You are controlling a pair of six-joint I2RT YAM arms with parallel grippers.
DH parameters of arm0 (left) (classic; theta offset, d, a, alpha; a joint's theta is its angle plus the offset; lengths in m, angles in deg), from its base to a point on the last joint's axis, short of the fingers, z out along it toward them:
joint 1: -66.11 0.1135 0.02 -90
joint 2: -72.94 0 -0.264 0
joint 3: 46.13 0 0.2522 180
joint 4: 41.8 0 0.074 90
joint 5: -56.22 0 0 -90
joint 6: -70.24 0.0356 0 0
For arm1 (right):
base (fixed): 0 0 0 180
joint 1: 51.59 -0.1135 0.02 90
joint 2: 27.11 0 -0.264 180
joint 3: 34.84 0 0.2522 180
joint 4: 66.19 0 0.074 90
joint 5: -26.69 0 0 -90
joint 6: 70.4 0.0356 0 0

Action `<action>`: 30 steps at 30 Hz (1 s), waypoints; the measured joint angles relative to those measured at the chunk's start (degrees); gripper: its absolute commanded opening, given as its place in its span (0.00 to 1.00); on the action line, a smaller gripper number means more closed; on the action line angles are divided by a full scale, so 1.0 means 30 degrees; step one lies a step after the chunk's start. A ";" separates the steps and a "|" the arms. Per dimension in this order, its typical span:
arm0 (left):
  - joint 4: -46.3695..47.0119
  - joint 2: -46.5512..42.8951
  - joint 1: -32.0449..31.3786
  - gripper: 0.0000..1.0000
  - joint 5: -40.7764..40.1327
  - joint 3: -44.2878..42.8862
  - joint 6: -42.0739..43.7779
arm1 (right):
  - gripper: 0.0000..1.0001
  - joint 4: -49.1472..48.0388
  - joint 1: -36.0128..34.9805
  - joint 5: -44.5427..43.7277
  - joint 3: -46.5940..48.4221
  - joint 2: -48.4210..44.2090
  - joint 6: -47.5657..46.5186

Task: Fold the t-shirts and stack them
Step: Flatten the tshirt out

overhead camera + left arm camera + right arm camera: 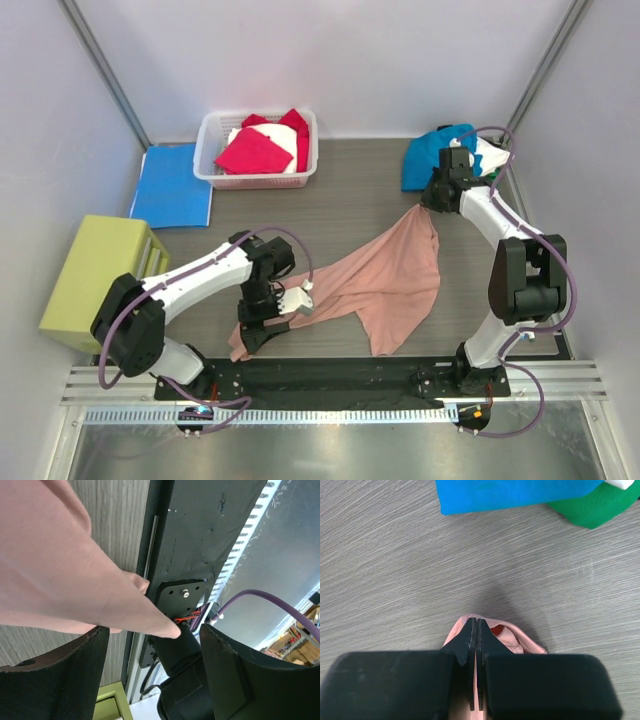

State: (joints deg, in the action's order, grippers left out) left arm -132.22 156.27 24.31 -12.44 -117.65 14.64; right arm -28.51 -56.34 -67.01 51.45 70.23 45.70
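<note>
Pinching the pink t-shirt (385, 275) by its far corner in my closed right gripper (476, 645), I am reading its long axis running diagonally to the left gripper (152, 642), wide open at the near tip and gripping nothing.

One dusty-pink t-shirt (390, 275) on one bench (350, 200). One far-right pile shows three garments: a teal-blue tee (425, 160), a green tee (600, 505), a white tee (492, 157). One white basket (210, 170) holds magenta cloth (252, 152) and white cloth (285, 140), number unclear. One blue folder (172, 186), one yellow-green box (95, 280), two tools: left tool (262, 325), right tool (432, 203).
</note>
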 measured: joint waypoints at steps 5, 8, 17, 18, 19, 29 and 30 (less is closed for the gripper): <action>-0.0007 0.0262 -0.0335 0.74 -0.0262 0.0058 -0.0430 | 0.01 -0.0022 0.0000 0.0153 0.0007 0.0029 0.0051; -0.0022 0.0262 -0.0328 0.73 -0.0342 0.0306 -0.0546 | 0.01 -0.0044 0.0000 0.0277 0.0007 0.0044 0.0124; 0.0051 0.1552 -0.0423 0.44 -0.1734 0.0583 -0.1763 | 0.01 -0.0058 0.0000 0.0503 0.0080 0.0109 0.0284; 0.0153 0.1749 -0.0437 0.38 -0.1938 0.0583 -0.1923 | 0.01 -0.0058 0.0000 0.0517 0.0080 0.0109 0.0284; 0.0372 0.1953 -0.0437 0.36 -0.2229 0.0590 -0.2033 | 0.01 -0.0066 0.0000 0.0525 0.0087 0.0109 0.0291; 0.1836 0.2696 -0.0437 0.00 -0.3803 0.0430 -0.2892 | 0.01 -0.0058 0.0007 0.0780 0.0087 0.0102 0.0335; 0.1858 0.2688 -0.0401 0.00 -0.4014 0.0284 -0.2885 | 0.01 -0.0066 0.0007 0.0787 0.0087 0.0102 0.0335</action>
State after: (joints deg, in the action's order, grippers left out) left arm -126.65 164.33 23.11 -24.48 -116.80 5.98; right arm -28.71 -56.32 -64.65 51.71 70.54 46.71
